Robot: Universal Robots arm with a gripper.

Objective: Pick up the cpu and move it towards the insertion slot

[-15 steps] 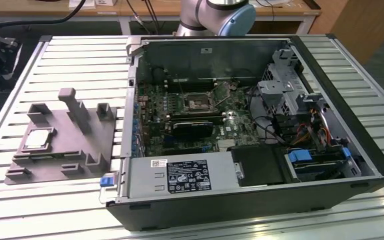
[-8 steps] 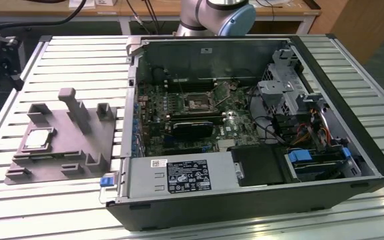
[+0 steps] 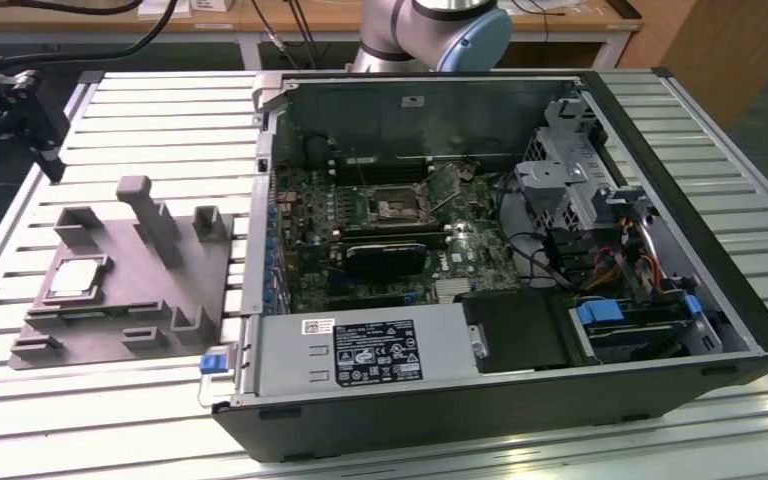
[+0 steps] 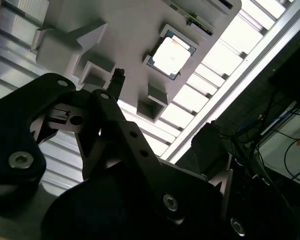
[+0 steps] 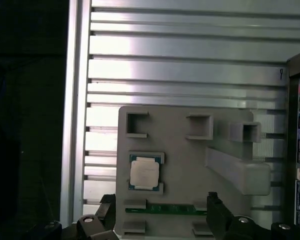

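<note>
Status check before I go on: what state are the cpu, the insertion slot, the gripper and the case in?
cpu: lying flat in its pocket on the grey fixture, not gripped.
gripper: open, empty, apart from the cpu.
insertion slot: dark centre showing, no chip in it.
computer case: lying on its side, side panel off, inside exposed.

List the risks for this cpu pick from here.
The cpu sits recessed between fixture tabs, so the open gripper may strike them. The slot lies deep inside the case; the carry could clip its wall.
</note>
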